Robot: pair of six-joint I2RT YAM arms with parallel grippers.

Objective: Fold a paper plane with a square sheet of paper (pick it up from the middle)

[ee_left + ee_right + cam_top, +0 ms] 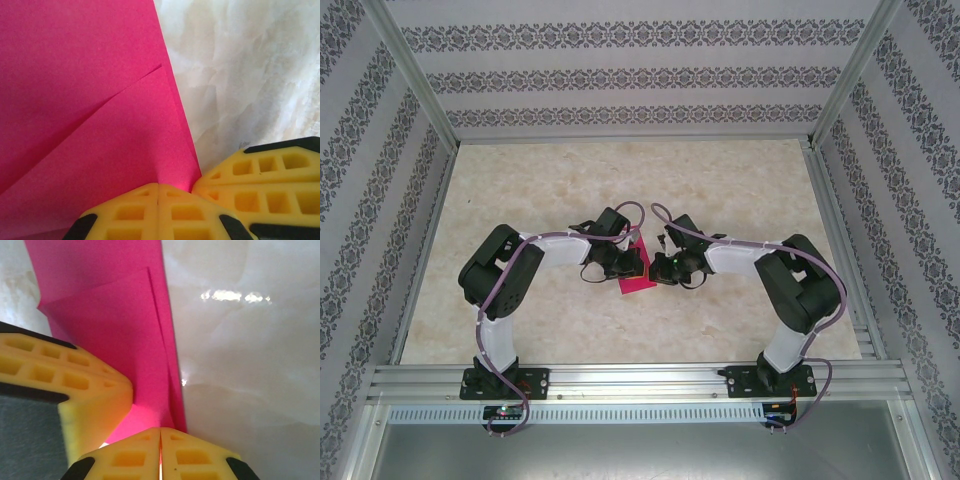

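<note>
The magenta-pink sheet of paper [634,274] is partly folded, with diagonal flap edges showing across it [75,100] [115,315]. It lies under the two grippers on the middle of the table. My left gripper [632,260] [158,192] is shut, and the paper's lower edge runs into the seam between its yellow fingers. My right gripper [660,268] [160,437] is shut too, with a pink sliver in its seam. The two grippers nearly touch: the right fingers [260,185] press in beside the left ones, and the left fingers [75,390] stand beside the right ones.
The marble-patterned table [720,180] lies under the paper. Patterned walls with metal posts [415,100] close in the left, back and right. An aluminium rail [640,380] carries both arm bases at the near edge.
</note>
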